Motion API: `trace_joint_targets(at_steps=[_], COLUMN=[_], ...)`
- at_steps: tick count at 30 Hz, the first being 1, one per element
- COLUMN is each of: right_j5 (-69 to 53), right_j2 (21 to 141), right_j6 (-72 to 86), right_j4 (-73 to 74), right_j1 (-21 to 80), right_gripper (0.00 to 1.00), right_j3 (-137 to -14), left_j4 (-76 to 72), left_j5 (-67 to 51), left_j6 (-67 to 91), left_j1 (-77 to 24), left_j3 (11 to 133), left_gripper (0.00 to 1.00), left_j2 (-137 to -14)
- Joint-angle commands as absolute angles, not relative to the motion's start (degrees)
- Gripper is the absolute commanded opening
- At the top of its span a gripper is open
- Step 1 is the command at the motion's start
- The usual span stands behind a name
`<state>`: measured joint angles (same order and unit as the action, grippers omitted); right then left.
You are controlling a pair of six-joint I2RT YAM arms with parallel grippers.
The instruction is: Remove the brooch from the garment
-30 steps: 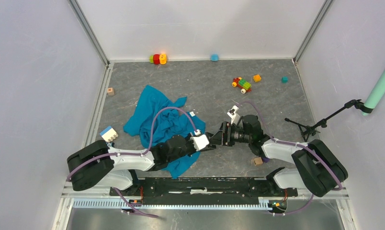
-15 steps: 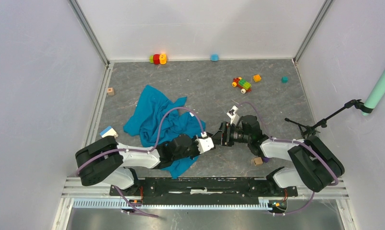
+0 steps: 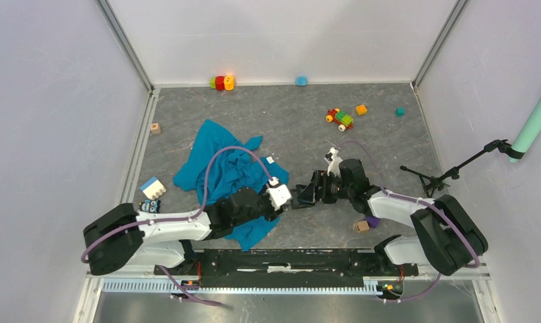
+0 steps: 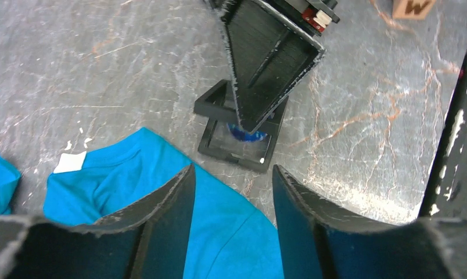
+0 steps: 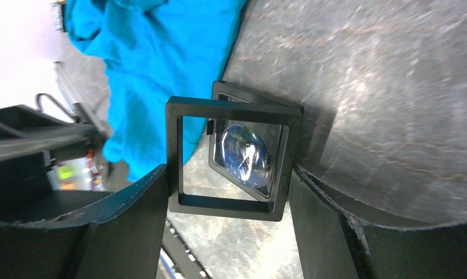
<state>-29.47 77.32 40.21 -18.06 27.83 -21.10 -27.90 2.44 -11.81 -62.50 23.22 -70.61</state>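
Note:
The garment [image 3: 221,168] is a crumpled blue cloth left of centre; its hem [image 4: 132,186] lies under my left gripper [image 4: 233,171], which is open and holds nothing. The brooch [image 5: 244,156], a round dark bluish disc, sits inside a black square frame [image 4: 237,152] lying on the table just past the hem. My right gripper [image 5: 228,171] is shut on a second black frame [image 5: 231,107], held upright over the first, both fingers against its sides. In the left wrist view only a blue sliver of the brooch [image 4: 247,135] shows under a right finger [image 4: 266,64].
A white fabric tag [image 4: 69,163] lies on the cloth. Toys sit at the back: a red-yellow piece [image 3: 221,82], a car [image 3: 340,119], an orange block [image 3: 361,109]. A white-blue block [image 3: 152,187] is left, a wooden cube [image 3: 361,226] and a stand [image 3: 449,171] right.
My left gripper has gone from shut to open and drawn back slightly toward the cloth. The right gripper has kept its hold on the frame and tilted a little.

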Motion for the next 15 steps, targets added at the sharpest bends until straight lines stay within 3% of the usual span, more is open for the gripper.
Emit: trace_joint_targets(at_steps=[1,8,10,12,15], right_j5=[-17.88,-8.44,-5.46,-3.79,-2.57], right_j2=[72.96,68.81,69.34,69.91,69.45], right_j6=[30.48,26.42,24.81,23.66,22.29], right_j4=[-5.53,2.67,5.15,6.4,7.19], right_j1=[27.57,27.62,27.6,27.64,27.6], right_gripper=[0.68,0.73,0.81,0.97,0.98], right_j3=[-24.7,-25.37,-26.31,-27.09,-27.8], left_j4=[-25.05,-20.41,-21.31,-20.67,-17.99], left_j5=[9.3,13.6,17.27,21.72,26.92], left_j6=[-4.47,-2.11,-0.59,1.95,5.81], left_j1=[-62.73,-62.72,-62.67,-62.68,-62.66], left_j3=[23.89,25.55,25.66,26.61,27.29], left_gripper=[0.59,0.65,0.77,0.81,0.92], left_j2=[-66.29,-64.35,-64.84,-65.62,-64.94])
